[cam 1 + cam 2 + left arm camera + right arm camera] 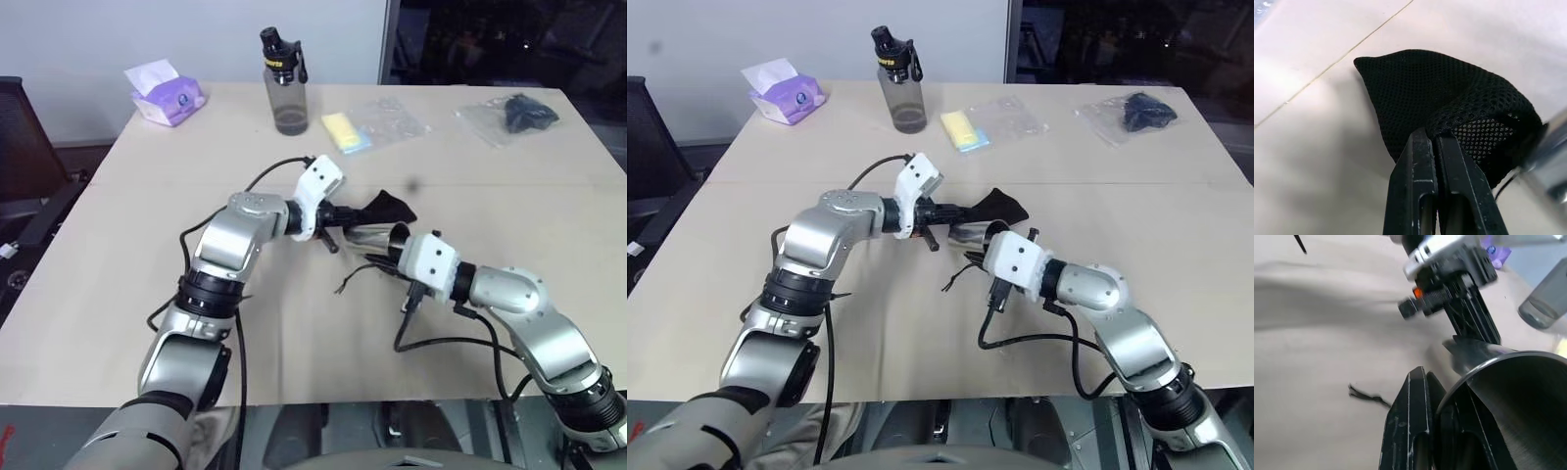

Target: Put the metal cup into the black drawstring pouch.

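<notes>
While both arms meet over the middle of the beige table [118, 245], I see everything else pushed to its far edge: a grey water bottle [285, 83], a purple tissue pack [167, 96], a clear bag with something dark inside [509, 116], and a yellow item in plastic [345, 132]. My left gripper [1434, 142] has its fingers pressed together on a fold of the black drawstring pouch [1449, 105], lifting the mesh fabric off the table. My right gripper [1442, 396] is clamped on the rim of the metal cup [1513, 401], one finger outside, one inside. That cup [972, 235] hangs tilted just beside the pouch, its mouth toward my right gripper. A loose cord end [1369, 395] lies on the table below.
</notes>
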